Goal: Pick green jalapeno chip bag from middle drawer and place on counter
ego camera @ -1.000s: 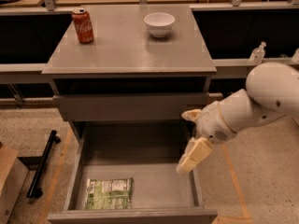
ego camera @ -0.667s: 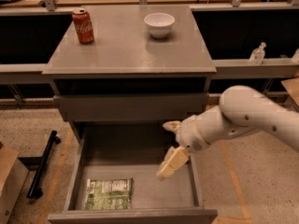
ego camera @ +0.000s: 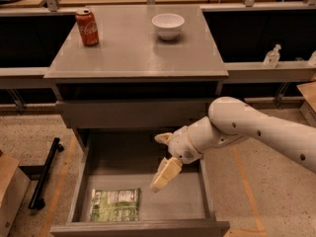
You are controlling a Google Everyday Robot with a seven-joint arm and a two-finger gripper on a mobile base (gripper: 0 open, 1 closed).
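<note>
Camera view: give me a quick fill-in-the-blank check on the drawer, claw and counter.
The middle drawer stands ____, with the green jalapeno chip bag flat on its floor.
The claw hangs over the drawer, apart from the bag, holding ____.
On the counter stand a red cola can and a white ____.
Missing words: open; nothing; bowl.
</note>
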